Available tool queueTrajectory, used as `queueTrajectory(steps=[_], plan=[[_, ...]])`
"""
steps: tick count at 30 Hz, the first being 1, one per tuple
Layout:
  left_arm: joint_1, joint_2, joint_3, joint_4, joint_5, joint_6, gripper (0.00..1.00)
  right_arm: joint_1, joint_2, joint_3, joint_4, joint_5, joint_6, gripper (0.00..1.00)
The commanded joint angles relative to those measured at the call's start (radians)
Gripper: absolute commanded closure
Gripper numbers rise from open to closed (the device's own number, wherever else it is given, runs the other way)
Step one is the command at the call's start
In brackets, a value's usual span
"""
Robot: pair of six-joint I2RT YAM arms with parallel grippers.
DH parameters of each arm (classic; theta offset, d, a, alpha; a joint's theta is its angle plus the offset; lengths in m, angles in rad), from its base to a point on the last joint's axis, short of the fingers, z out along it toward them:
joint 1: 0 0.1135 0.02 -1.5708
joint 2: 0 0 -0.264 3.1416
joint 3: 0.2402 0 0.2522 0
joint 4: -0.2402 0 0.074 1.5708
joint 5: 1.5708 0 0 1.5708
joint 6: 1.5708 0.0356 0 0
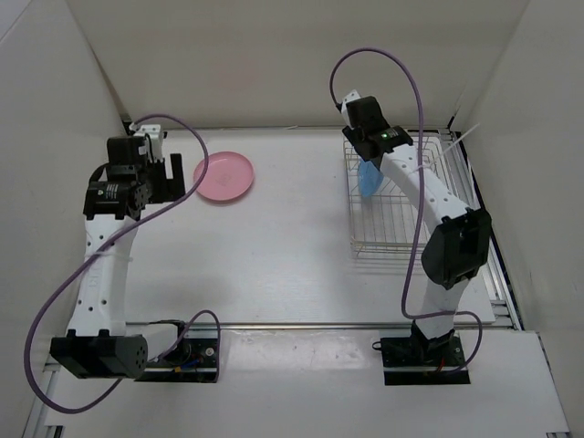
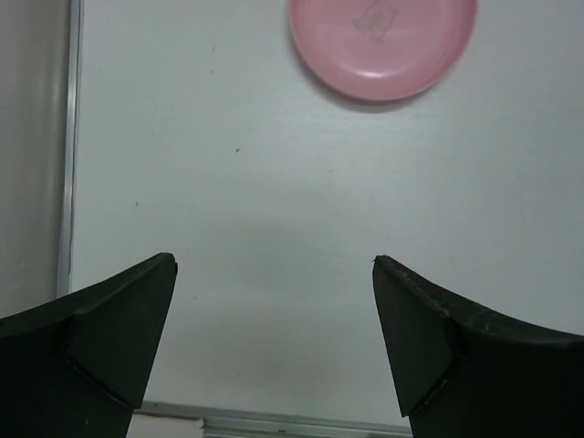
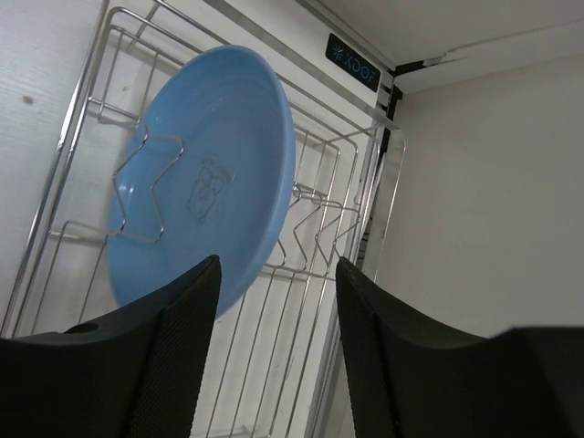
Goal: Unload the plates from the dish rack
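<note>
The pink plate (image 1: 224, 176) lies flat on the white table, left of the middle; in the left wrist view the pink plate (image 2: 383, 41) is at the top, well ahead of the fingers. My left gripper (image 1: 169, 178) hovers just left of it, open and empty (image 2: 274, 260). The light blue plate (image 1: 368, 178) stands on edge among the prongs of the dish rack (image 1: 401, 205). My right gripper (image 1: 363, 151) is over the rack's far left end, open (image 3: 278, 265). The blue plate (image 3: 205, 173) has its lower rim beside the left finger (image 3: 173, 347), and no grip on it shows.
The wire rack (image 3: 310, 301) sits at the table's right side, close to the right wall (image 3: 474, 201). White enclosure walls stand at the back and on both sides. A metal strip (image 2: 68, 146) runs along the table's left edge. Purple cables loop over both arms.
</note>
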Motion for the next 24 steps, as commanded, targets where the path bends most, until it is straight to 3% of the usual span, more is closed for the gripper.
queueTrajectory(steps=[1, 5, 10, 15, 20, 24], plan=[[0.0, -0.026, -0.089, -0.009, -0.064, 0.017, 0.0, 0.001, 0.024, 0.043, 0.115, 0.096, -0.026, 0.44], [0.0, -0.059, -0.121, 0.004, -0.064, 0.008, 0.0, -0.01, 0.085, 0.03, 0.146, 0.105, -0.026, 0.47], [0.0, -0.077, -0.121, 0.004, -0.044, 0.008, 0.0, -0.019, 0.127, 0.04, 0.155, 0.128, -0.026, 0.63], [0.0, -0.077, -0.121, 0.013, -0.015, 0.008, 0.0, -0.019, 0.148, 0.04, 0.155, 0.161, -0.026, 0.67], [0.0, -0.077, -0.143, 0.033, -0.005, 0.008, 0.0, -0.019, 0.158, 0.04, 0.164, 0.196, -0.035, 0.79], [0.0, -0.077, -0.152, 0.033, 0.005, 0.008, 0.0, -0.01, 0.176, 0.061, 0.173, 0.263, -0.047, 0.79]])
